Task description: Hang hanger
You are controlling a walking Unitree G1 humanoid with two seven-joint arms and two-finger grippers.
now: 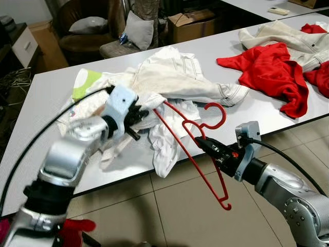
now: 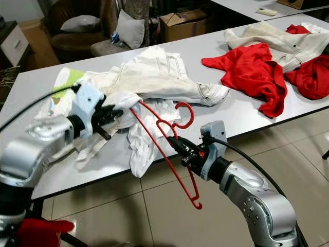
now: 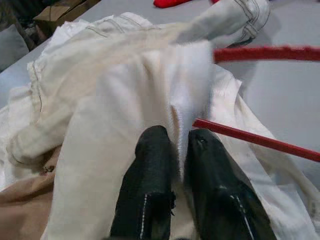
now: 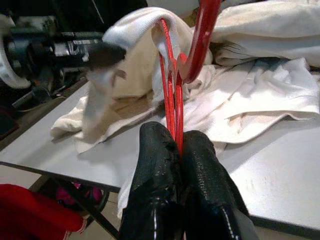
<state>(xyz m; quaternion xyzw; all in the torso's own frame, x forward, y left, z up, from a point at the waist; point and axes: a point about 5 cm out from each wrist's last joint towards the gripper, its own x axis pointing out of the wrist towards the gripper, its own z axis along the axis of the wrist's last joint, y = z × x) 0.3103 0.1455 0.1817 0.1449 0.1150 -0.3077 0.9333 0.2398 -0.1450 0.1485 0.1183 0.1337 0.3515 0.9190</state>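
Observation:
A red plastic hanger (image 1: 193, 154) slants over the table's front edge, hook (image 1: 218, 113) pointing up. My right gripper (image 1: 201, 142) is shut on its wires near the neck, and the pinch is plain in the right wrist view (image 4: 177, 137). The hanger's upper arm (image 3: 250, 138) runs into a white garment (image 1: 164, 139) that hangs partly off the table. My left gripper (image 1: 139, 114) is shut on a fold of that white cloth (image 3: 150, 90), with the fabric pinched between its black fingers (image 3: 155, 160). A cream jacket (image 1: 175, 77) lies heaped just behind.
The grey table (image 1: 51, 87) also carries a red top (image 1: 267, 72) and another cream garment (image 1: 288, 36) at the right. Tiled floor (image 1: 169, 206) lies below the front edge. An armchair (image 1: 87, 31), cushions and a cardboard box (image 1: 190, 23) stand beyond the table.

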